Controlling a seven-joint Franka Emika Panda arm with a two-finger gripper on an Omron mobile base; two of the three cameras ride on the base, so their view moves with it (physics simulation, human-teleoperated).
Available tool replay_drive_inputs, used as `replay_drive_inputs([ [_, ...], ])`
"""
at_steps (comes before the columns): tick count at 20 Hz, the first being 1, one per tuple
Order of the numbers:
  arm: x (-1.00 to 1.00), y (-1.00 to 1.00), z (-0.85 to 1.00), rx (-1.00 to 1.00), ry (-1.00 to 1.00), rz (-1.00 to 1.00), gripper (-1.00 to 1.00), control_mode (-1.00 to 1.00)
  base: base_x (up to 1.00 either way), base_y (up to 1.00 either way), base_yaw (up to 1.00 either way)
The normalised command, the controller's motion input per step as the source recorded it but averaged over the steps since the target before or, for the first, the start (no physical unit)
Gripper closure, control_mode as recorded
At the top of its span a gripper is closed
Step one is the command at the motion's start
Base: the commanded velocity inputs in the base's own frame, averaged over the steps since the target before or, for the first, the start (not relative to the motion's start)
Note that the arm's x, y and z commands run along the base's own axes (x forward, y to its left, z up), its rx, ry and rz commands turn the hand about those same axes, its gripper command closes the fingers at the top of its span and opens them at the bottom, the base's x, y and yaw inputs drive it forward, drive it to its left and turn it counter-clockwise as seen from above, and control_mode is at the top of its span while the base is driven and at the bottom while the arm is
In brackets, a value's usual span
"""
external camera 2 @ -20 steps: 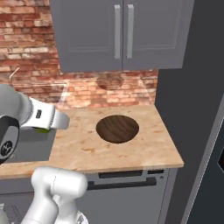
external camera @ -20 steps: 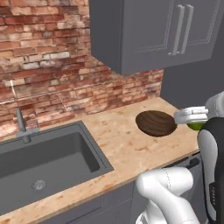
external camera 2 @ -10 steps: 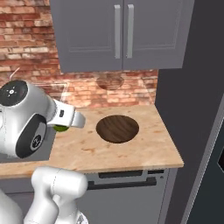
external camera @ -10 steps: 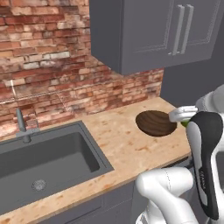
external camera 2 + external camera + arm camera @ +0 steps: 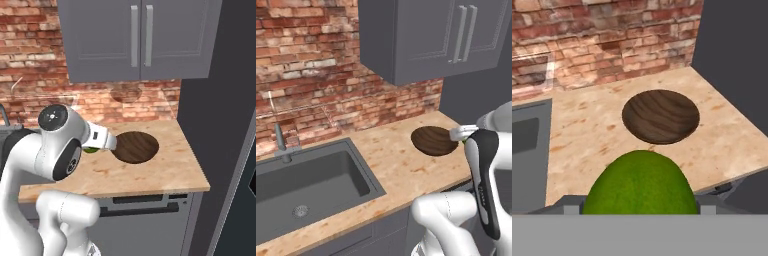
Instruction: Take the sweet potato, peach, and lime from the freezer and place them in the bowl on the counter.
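Observation:
The green lime sits between the fingers of my gripper, which is shut on it. It fills the lower middle of the hand view. The dark wooden bowl lies empty on the tan counter, a little ahead of the lime. In the right base view the hand hovers just left of the bowl, with the lime peeking out under it. In the left base view the bowl lies just left of the hand. The freezer's dark side rises right of the counter. The sweet potato and peach are out of view.
A grey inset sink with its faucet takes up the counter's left part. Grey wall cabinets hang above the bowl, against a brick wall. The counter's front edge runs just below the bowl.
The arm has swung toward the bowl with the lime still in the gripper, and the hand now hangs beside the bowl's rim. The bowl has stayed put.

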Motion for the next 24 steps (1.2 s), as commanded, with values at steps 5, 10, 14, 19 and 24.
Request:
replay_drive_inputs([
  [5,0.57,-0.32,-0.12,0.00,0.06,0.00,1.00,-1.00,0.00,0.00,0.00],
  [10,0.59,-0.23,-0.16,0.00,0.18,0.00,1.00,-1.00,0.00,0.00,0.00],
  [14,0.41,-0.12,-0.37,0.00,0.16,0.00,1.00,-1.00,0.00,0.00,0.00],
  [19,0.28,-0.02,-0.40,0.00,0.06,0.00,1.00,-1.00,0.00,0.00,0.00],
  [24,0.04,-0.08,-0.29,0.00,0.00,0.00,1.00,-1.00,0.00,0.00,0.00],
])
